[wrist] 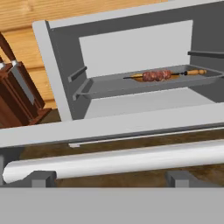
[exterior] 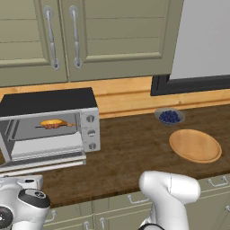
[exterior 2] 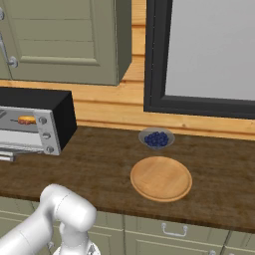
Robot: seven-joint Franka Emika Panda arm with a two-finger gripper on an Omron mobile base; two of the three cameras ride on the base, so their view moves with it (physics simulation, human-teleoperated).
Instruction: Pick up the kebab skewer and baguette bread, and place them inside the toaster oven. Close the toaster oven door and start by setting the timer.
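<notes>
The boxy silver toaster oven with a black top (exterior: 49,123) is sitting at the left of the dark wooden counter (exterior: 130,152), its grey glass drop-down door (exterior: 42,164) hanging open and flat in front of it. In the right base view the oven (exterior 2: 35,122) is being cut off by the left edge, so its door is barely showing there.

Inside, on the grey tray (wrist: 144,83), the thin kebab skewer with reddish-brown meat chunks (wrist: 164,75) is lying lengthwise. The small golden yellow-orange baguette bread (exterior: 52,121) is showing just behind the skewer from the left base — the hand view is hiding it behind the meat.

The gripper (wrist: 109,179) is hovering low beside the door's silver bar handle (wrist: 118,159), its 2 dark tips standing wide apart and holding nothing.

A round wooden plate (exterior 2: 161,178) and a small bowl of blueberries (exterior 2: 156,138) are sitting well to the right.
</notes>
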